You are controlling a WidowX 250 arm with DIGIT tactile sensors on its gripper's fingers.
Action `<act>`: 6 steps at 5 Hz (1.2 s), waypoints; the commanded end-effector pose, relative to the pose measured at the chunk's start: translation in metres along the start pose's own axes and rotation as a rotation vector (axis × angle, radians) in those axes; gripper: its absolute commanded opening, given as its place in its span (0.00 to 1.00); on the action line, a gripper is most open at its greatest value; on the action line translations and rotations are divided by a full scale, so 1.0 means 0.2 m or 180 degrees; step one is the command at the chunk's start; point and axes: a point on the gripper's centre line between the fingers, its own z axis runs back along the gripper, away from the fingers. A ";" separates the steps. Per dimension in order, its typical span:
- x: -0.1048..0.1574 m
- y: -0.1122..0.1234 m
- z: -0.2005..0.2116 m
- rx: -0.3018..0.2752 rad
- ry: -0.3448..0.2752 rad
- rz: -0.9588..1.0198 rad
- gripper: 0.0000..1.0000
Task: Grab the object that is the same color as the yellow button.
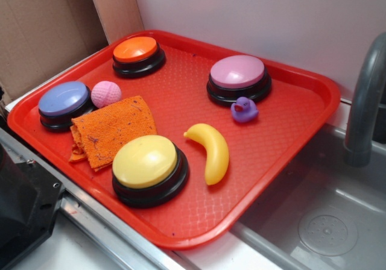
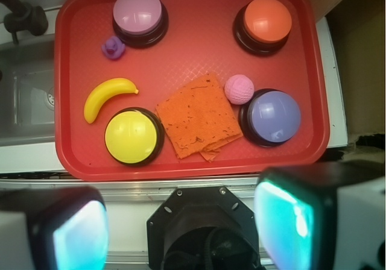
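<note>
The gripper [image 2: 181, 234] waits high with its jaws wide apart, nothing grabbed yet, so next it must go down to the banana [image 2: 105, 95] beside the yellow button [image 2: 131, 136] near the tray's [image 2: 187, 169] front edge.

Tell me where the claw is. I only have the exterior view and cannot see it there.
Observer: In the wrist view the claw hangs outside the red plastic tray, beyond the edge nearest the yellow domed button.
Operator: Report its jaws.
Observer: Open. The two fingers stand wide apart with nothing between them.
Operator: Give me the target's side.
Observer: The small glossy yellow toy banana lies past the button, toward the picture's left-hand finger.
</note>
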 end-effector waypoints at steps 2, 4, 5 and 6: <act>0.11 -0.02 -0.04 -0.0238 0.0069 0.0255 1.00; 0.30 -0.13 -0.19 -0.0134 0.0011 0.1177 1.00; 0.40 -0.24 -0.31 -0.0060 -0.0102 0.1463 1.00; 0.46 -0.38 -0.49 -0.0060 -0.0194 0.1500 1.00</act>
